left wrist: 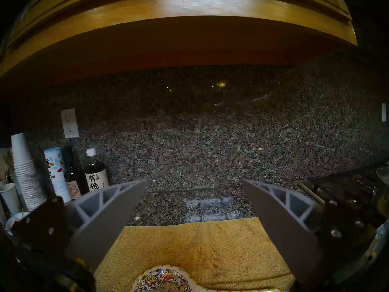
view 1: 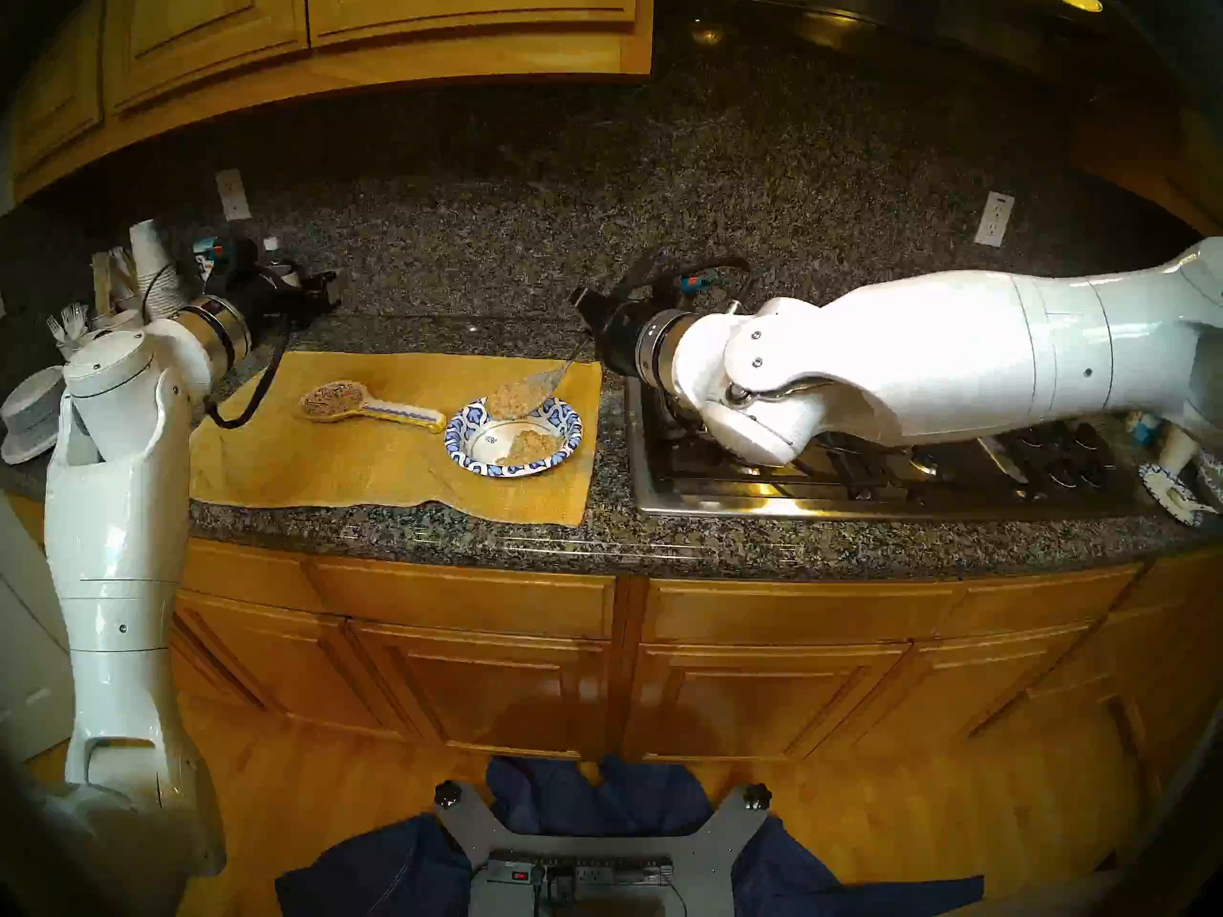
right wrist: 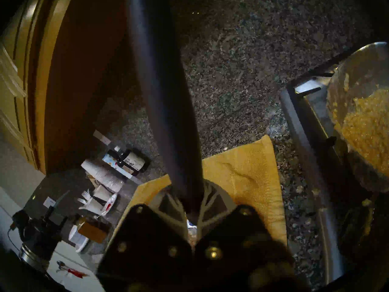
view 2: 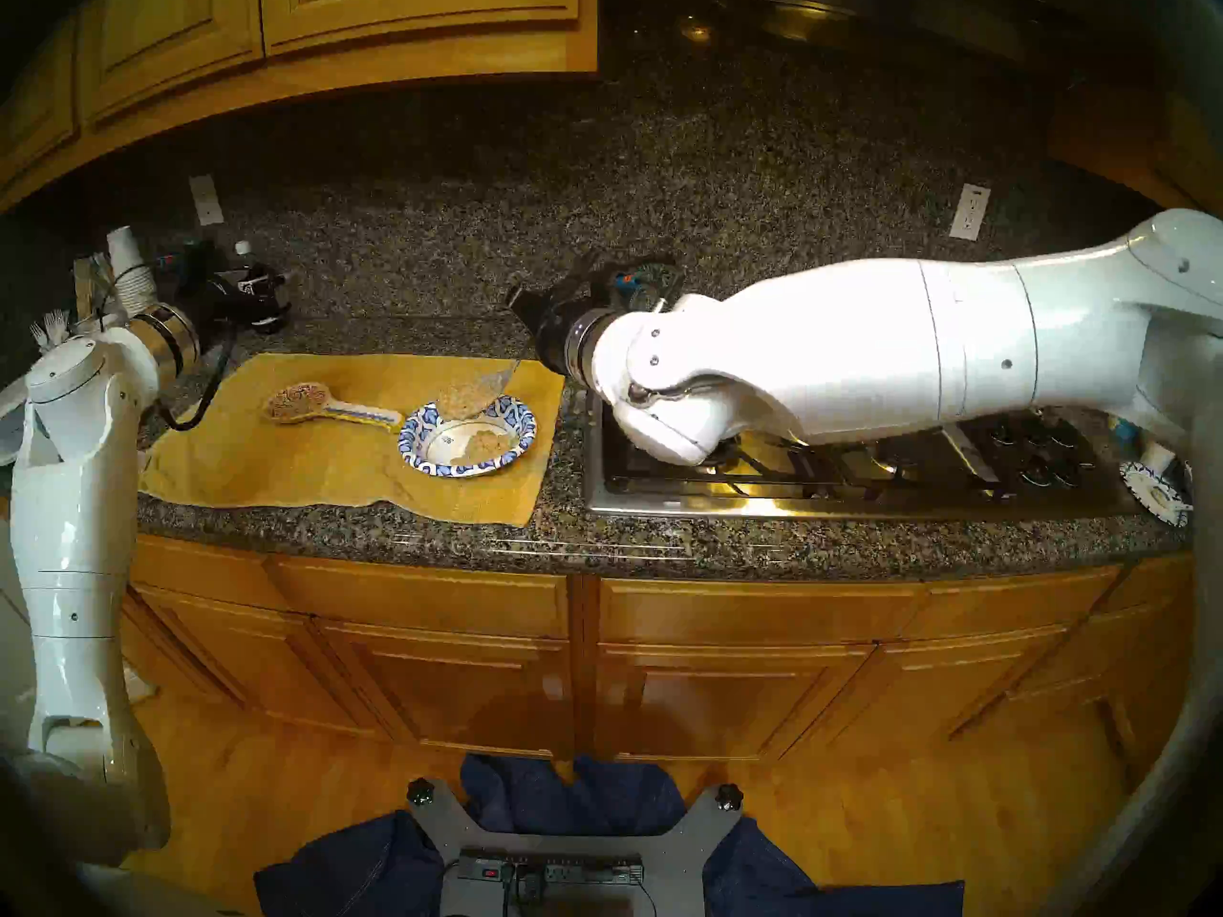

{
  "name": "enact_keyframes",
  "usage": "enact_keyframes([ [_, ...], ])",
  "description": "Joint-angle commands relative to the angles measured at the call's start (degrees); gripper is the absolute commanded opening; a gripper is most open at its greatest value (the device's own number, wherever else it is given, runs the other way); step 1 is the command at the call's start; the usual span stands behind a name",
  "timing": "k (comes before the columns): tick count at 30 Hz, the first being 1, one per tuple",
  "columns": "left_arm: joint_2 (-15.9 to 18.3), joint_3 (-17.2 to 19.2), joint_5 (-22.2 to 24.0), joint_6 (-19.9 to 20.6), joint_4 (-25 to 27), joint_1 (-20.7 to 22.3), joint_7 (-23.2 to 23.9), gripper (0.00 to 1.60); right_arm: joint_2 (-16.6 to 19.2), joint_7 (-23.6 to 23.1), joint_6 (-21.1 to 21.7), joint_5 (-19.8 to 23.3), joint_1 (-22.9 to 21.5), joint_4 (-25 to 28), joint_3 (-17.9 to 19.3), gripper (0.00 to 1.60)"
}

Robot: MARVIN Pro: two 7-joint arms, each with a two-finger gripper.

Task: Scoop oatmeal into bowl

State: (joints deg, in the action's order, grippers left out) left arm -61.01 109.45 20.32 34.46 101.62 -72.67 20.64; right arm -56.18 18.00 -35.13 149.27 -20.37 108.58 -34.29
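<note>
While the right gripper (view 1: pixel 591 312) was clamped tight on a big metal spoon (view 1: pixel 529 393), the loaded spoon hung right over the far rim of the bowl (view 1: pixel 463 452), at roughly 12 o'clock on it. The spoon's handle ran up toward 1 o'clock into the gripper, so the bowl lay down and toward 7 o'clock from the jaws, along the spoon's long axis. My guess is the next bit is just tipping the spoon so the load slides off. One clump of oatmeal (view 1: pixel 529 447) already sat in the bowl, on its 4 o'clock side, and more was in the steel pot (right wrist: pixel 362 116) on the stove (view 1: pixel 860 479).

The left gripper (left wrist: pixel 194 182) was parked wide open with nothing in it, way off at 9 o'clock, so the right arm was clearly nearer.

The bowl sat on a yellow cloth (view 1: pixel 370 459) on a speckled granite counter (view 1: pixel 595 538), with a painted spoon rest (view 1: pixel 370 407) at the bowl's 9 o'clock. Wooden cabinets above and below.
</note>
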Motion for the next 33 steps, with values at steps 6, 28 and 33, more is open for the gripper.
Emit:
enact_keyframes([
  [6,0.48,0.30,0.20,-0.86,1.54,1.81,0.09,1.60,-7.45,2.46,-5.81,-12.95,-5.74,-0.73,-4.45,0.00],
  [28,0.56,0.27,0.30,-0.79,1.53,1.75,0.01,1.60,-22.42,14.92,-14.60,-38.25,-9.55,-5.00,-20.44,0.00],
  [33,0.58,0.26,0.32,-0.77,1.52,1.72,-0.01,1.60,-25.19,17.40,-16.73,-43.54,-10.08,-5.96,-22.90,0.00],
])
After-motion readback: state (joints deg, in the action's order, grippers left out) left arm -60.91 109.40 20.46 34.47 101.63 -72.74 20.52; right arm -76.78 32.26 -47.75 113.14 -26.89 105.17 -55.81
